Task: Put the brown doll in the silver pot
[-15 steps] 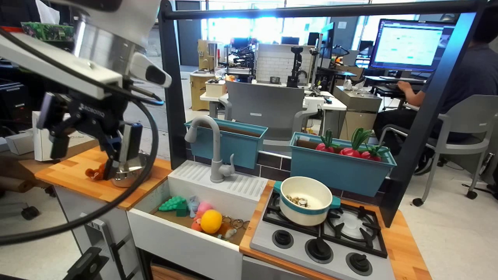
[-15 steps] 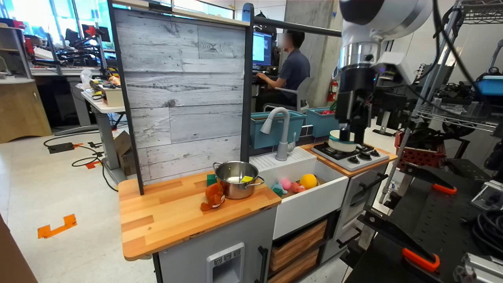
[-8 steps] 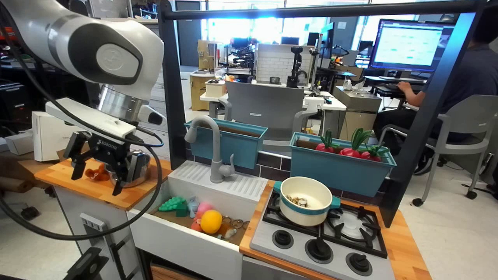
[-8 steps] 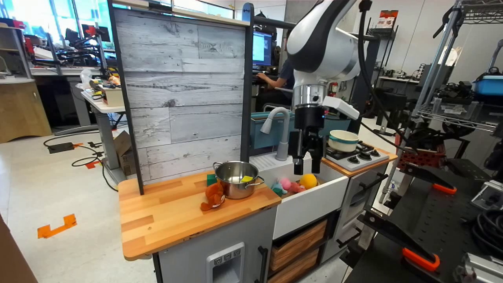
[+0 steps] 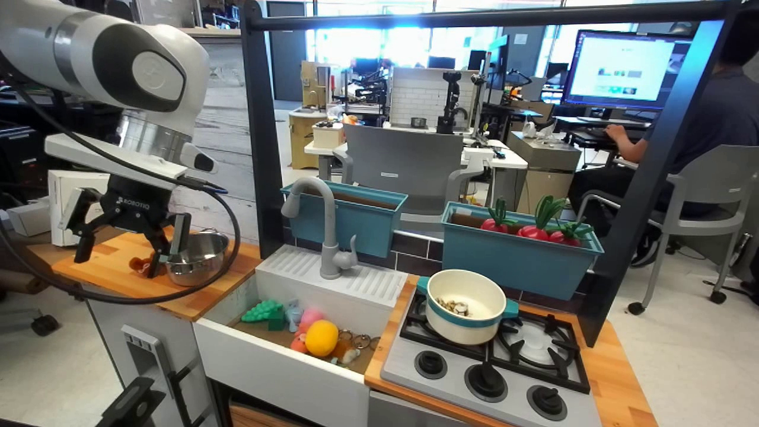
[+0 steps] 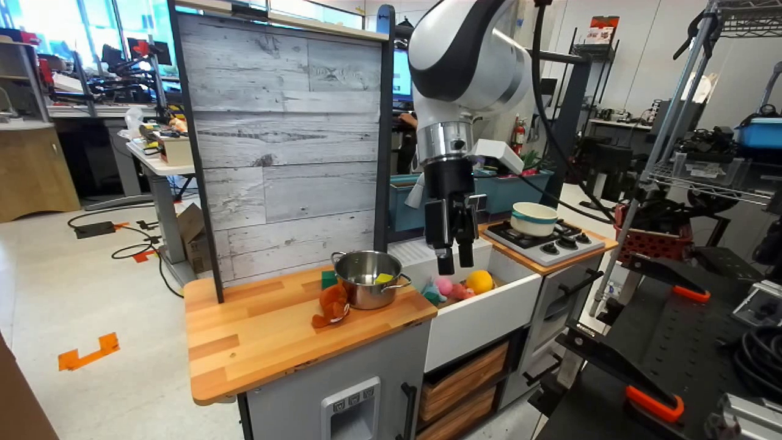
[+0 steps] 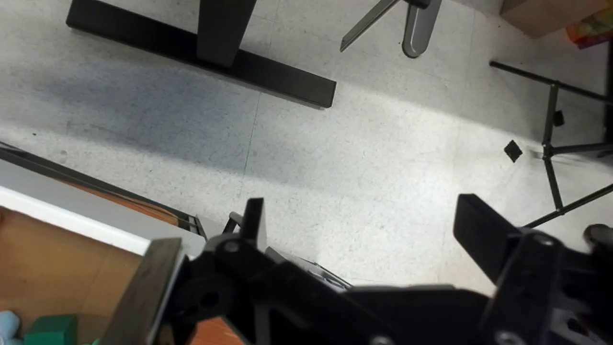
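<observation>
The brown doll [image 6: 333, 304], an orange-brown plush, lies on the wooden counter against the outside of the silver pot [image 6: 369, 298]. The shiny pot has two handles and a yellow piece inside. In an exterior view the doll [image 5: 139, 264] is partly hidden behind a finger, and the pot [image 5: 198, 270] shows beside it. My gripper [image 5: 120, 260] is open and empty, raised in front of the counter. In an exterior view the gripper [image 6: 456, 261] hangs in front of the sink, apart from doll and pot. In the wrist view only floor shows between the open fingers [image 7: 359, 211]; doll and pot are out of view.
A green block [image 6: 328, 279] sits behind the doll. The sink [image 5: 284, 362] holds several toys, with a tall grey faucet [image 5: 329, 231] behind. A cream pot [image 5: 465, 329] stands on the stove. A board wall [image 6: 287, 140] rises behind the counter. A cable loops beside the gripper.
The arm has moved a short way across and down. The gripper has stayed open. Doll and pot have not moved.
</observation>
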Motion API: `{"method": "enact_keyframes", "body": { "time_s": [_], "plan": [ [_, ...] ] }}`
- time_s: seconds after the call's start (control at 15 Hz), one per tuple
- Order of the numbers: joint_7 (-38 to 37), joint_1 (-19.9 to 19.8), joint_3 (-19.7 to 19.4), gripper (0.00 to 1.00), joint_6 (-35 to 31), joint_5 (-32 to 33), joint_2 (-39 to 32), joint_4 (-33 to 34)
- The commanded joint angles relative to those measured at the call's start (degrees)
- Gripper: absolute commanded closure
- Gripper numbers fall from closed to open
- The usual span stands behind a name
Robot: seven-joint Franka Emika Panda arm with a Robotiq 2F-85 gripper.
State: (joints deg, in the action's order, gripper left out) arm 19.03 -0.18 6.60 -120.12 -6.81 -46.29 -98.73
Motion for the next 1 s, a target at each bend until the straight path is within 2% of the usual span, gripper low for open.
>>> {"method": "enact_keyframes", "body": {
  "time_s": [0.0, 0.27, 0.53, 0.67, 0.93],
  "plan": [
    [-2.3, 2.5, -0.4, 0.0, -6.6, 3.3, -3.0, 1.2],
    [-7.1, 3.1, -0.1, 0.0, -22.3, 1.4, -7.4, 3.9],
    [-12.8, 3.7, -1.5, 0.0, -30.2, 2.1, -11.0, 8.7],
    [-14.0, 3.9, -1.9, 0.0, -27.2, 2.7, -11.4, 10.3],
    [-12.5, 3.4, 0.0, 0.0, -13.8, 2.5, -9.8, 11.9]
  ]
}}
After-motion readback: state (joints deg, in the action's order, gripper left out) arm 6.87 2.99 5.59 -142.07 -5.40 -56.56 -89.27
